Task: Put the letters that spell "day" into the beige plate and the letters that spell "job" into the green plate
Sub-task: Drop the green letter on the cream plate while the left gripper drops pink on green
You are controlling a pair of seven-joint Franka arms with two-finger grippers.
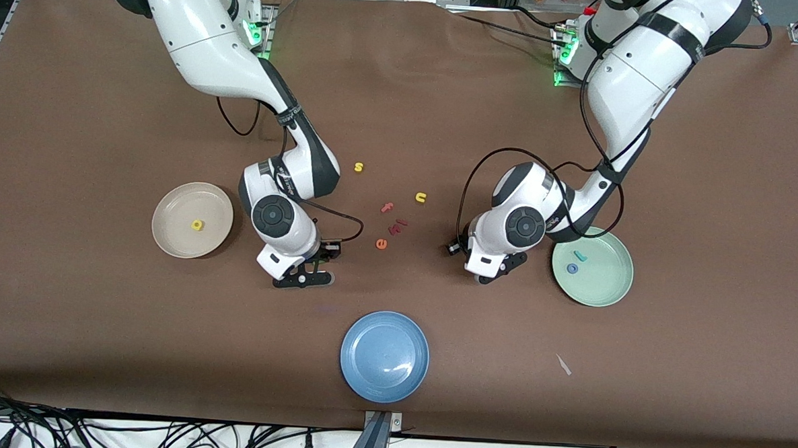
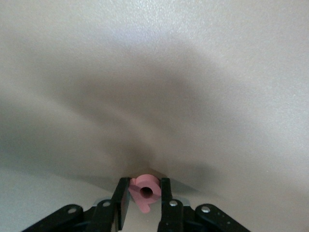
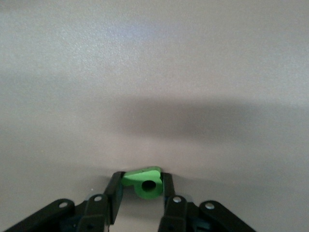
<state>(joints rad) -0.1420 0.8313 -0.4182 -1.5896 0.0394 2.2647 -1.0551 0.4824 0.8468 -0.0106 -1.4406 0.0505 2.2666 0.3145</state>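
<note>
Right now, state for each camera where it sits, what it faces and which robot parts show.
Front view: high across the table, facing both arms, with the beige plate, green plate and blue plate.
Left wrist view: on the left arm, looking past the left gripper clamping a pink letter.
Right wrist view: on the right arm; right gripper clamps a green letter.
Shared: brown table.

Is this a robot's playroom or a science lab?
Probably a lab: two robot arms bolted to a brown table, cables along its edge, and plates with tiny foam letters for sorting practice.
</note>
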